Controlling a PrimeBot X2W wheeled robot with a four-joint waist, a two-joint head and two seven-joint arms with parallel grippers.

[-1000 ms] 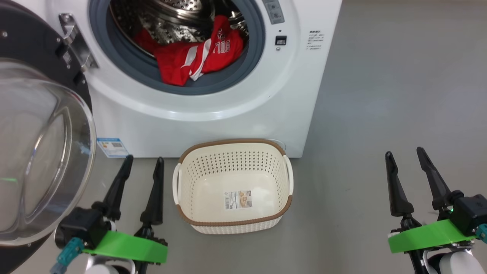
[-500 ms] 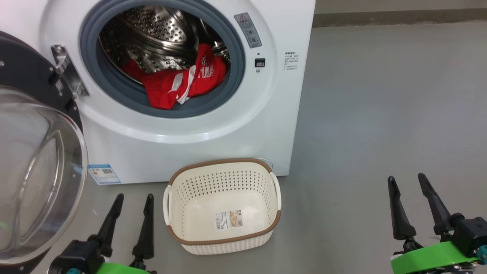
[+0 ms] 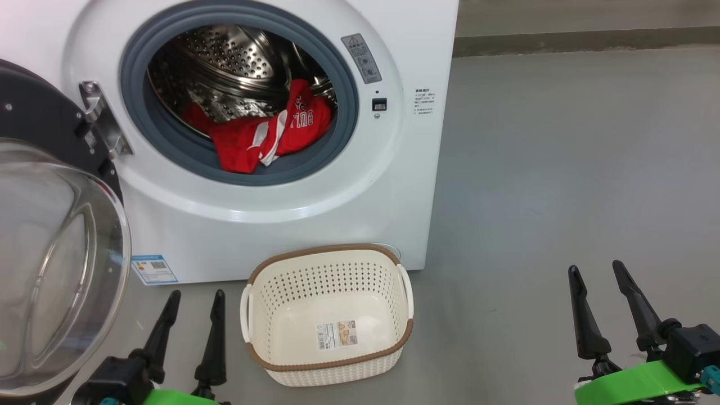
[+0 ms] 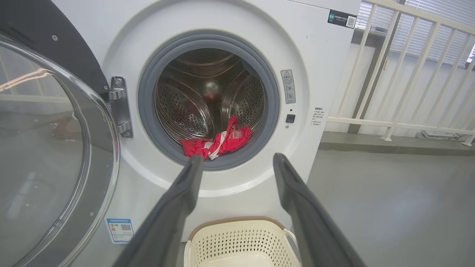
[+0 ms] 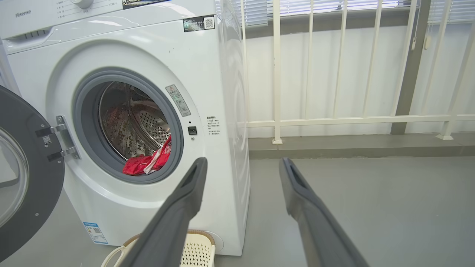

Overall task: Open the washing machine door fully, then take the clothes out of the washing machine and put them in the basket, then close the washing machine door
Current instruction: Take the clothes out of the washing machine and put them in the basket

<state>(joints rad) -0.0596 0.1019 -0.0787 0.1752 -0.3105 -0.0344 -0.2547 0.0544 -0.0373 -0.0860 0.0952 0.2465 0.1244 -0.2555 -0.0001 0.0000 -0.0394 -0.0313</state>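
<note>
- Standing swung wide open, left of the big white front-loading washing machine [image 3: 270,225], is its round glossy black door [image 3: 56,264] with a bulging clear glass window.
- Bright red garments [image 3: 264,140] with white trim are lying at the steel drum's [image 3: 225,62] front lower edge, spilling onto the grey gasket [image 3: 169,152].
- The small cream perforated plastic basket [image 3: 337,281] is sitting on the grey floor [image 3: 534,169] against the machine's bottom front edge.
- The left gripper [image 3: 197,293] and right gripper [image 3: 595,267] are hovering, fingers spread, gripping nothing.
</note>
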